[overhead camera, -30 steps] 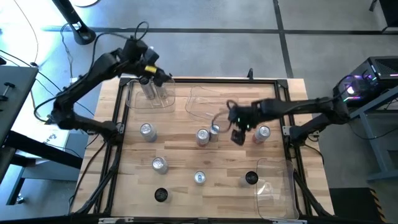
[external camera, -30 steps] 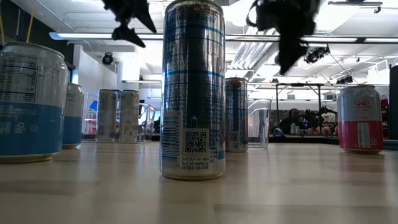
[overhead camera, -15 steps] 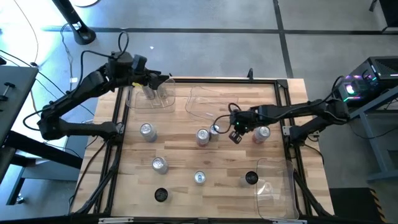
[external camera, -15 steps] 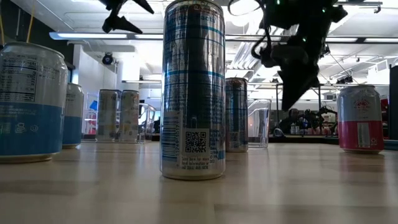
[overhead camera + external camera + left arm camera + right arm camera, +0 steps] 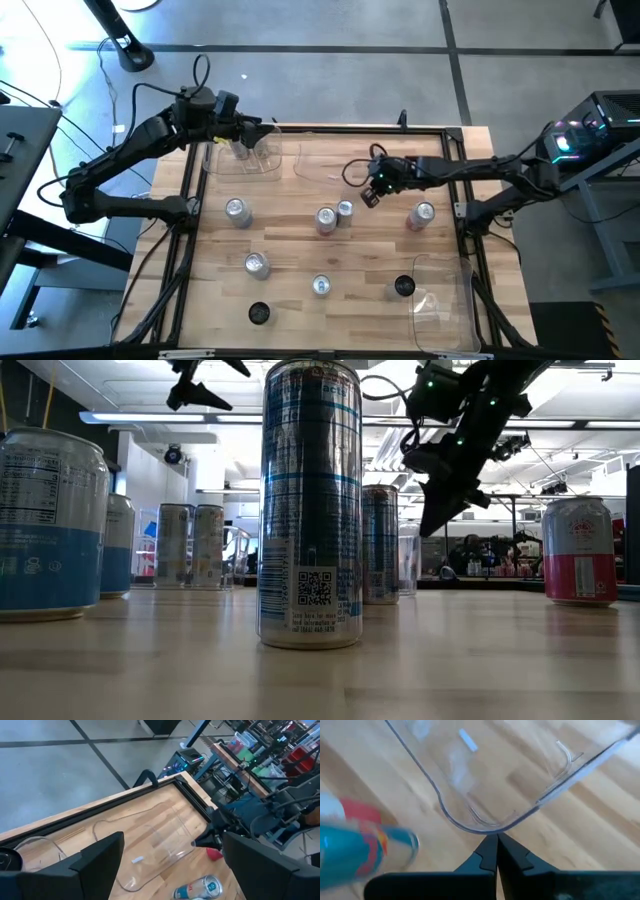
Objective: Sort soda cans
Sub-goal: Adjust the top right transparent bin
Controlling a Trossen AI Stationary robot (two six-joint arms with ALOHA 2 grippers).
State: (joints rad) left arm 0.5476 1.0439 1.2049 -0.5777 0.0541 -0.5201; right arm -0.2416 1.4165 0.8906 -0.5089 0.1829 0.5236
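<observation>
We see the right arm stretched from the right side of the table [image 5: 300,250] toward its middle, almost straight, with the wrist bent down. The right gripper [image 5: 368,196] hangs above the wood, near the corner of the middle bin [image 5: 325,165], and its fingers [image 5: 492,855] are closed on the rim of that bin. In the low view this gripper [image 5: 435,520] points down and to the side, well above the table.

The left arm goes from the left side to the far left corner, with the elbow bent. The left gripper [image 5: 252,127] stays high over the left bin [image 5: 262,165], and its fingers [image 5: 97,860] stand wide apart and hold nothing.

The cans stand on the table. Two cans [image 5: 333,215] are close together near the middle, just beside the right gripper. A red can [image 5: 422,214] is to the right of them. One silver can [image 5: 236,209] is on the left side, another [image 5: 256,263] is nearer the front, and one more [image 5: 321,286] stands at the front middle. Two black-topped cans are at the front, one [image 5: 259,313] on the left and one [image 5: 403,287] beside the front right bin [image 5: 450,310]. Two cans stand inside the left bin.
</observation>
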